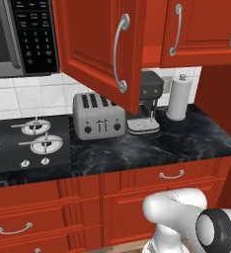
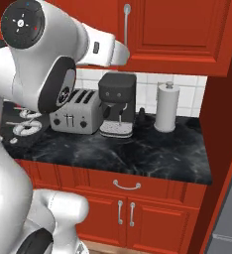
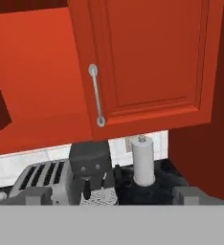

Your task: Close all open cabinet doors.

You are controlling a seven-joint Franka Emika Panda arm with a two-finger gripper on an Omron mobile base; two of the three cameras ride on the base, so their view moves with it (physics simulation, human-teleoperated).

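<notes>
Cabinet door [image 1: 100,49] swung open in left base view

Over the counter [image 1: 186,143] in front of me two upper cabinet doors hang side by side: the open door [image 1: 100,49] on the left swings out toward me, and the shut door [image 1: 201,32] sits to its right. On the counter, from left to right, stand the toaster [image 1: 98,116], the coffee machine [image 1: 148,101] and the paper towel roll [image 1: 178,97], with the last two back by the wall. The stove [image 1: 31,143] lies left of the toaster with the microwave [image 1: 21,37] above it, and drawers and lower doors run below the counter edge.
</notes>
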